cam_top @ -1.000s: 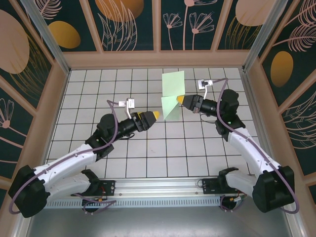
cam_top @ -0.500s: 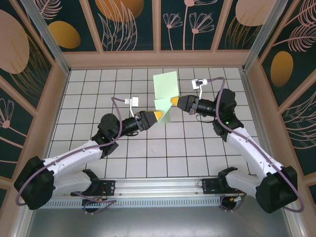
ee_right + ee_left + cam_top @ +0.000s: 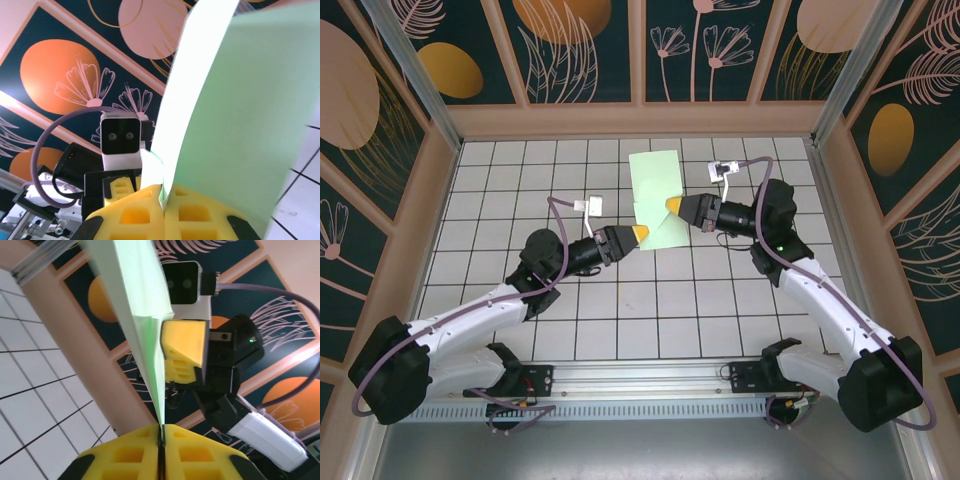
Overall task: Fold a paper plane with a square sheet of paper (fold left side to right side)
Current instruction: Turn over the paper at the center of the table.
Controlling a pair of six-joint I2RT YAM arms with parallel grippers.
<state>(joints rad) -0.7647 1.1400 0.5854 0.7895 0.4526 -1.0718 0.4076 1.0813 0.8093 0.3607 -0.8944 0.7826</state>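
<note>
1. Square sheet of paper [image 3: 655, 180] is raised over the table [image 3: 520, 170], centre-far, roughly upright, between both arms.
2. L gripper [image 3: 638, 233] is shut on its near-left edge; R gripper [image 3: 672, 205] is pinching the right edge.
3. Grippers are close together w/ the sheet between; the L edge prob. must cross toward R.

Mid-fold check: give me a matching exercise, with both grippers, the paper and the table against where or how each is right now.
1. left gripper
2. right gripper
3. paper
4. table

A. white tiles, dark grid lines
B. shut on the paper's right edge
C. pale green, pinched from both sides
D. shut on the paper's left edge

Pairs: 1-D, 2-B, 3-C, 4-A
</note>
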